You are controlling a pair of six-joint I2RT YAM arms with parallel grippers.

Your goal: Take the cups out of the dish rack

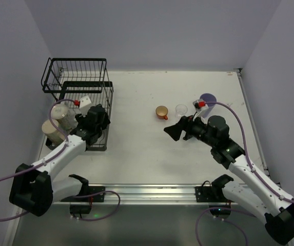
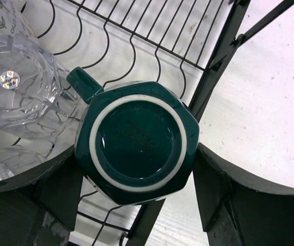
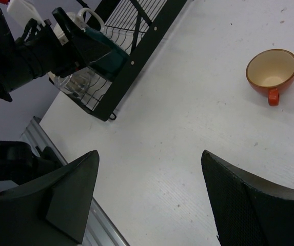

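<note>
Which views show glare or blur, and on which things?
Left wrist: a bright glint on the clear glass, the teal mug sharp. Right wrist: its own fingers dark and slightly soft, the orange cup in focus. Top external: even light, faint shadows.

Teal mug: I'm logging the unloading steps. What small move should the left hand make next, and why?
Probably lift it straight up a little. The left hand seems closed on the upside-down teal mug, over the rack wires beside a clear glass; rising first should clear both.
</note>
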